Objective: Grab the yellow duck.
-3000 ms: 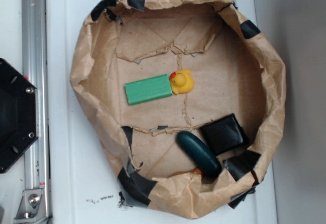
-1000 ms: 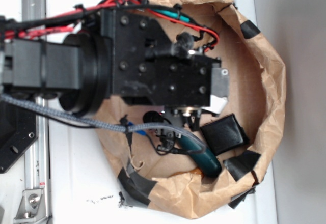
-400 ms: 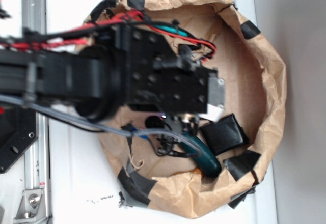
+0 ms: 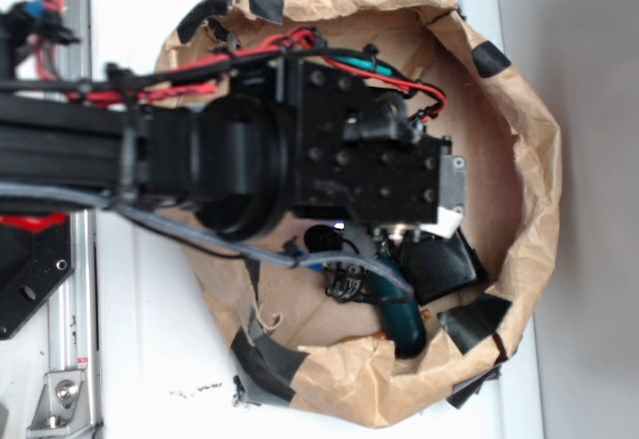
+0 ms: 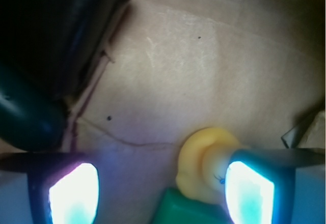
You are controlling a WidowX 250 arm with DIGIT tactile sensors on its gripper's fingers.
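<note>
Approach step in hand. The gripper [image 5: 160,193] stood with jaws wide, holding nothing. The yellow duck [image 5: 206,165] lay off-centre against the right-hand pad, touching the green block [image 5: 186,211]. Judgement: centre sideways, then close.

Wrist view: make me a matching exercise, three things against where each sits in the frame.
Things:
1. yellow duck
2. green block
3. dark teal object

Places:
A. left edge, beside the dark mass
B. bottom edge, just under the duck
C. lower middle, next to the right-hand finger

Pairs: 1-C, 2-B, 3-A
</note>
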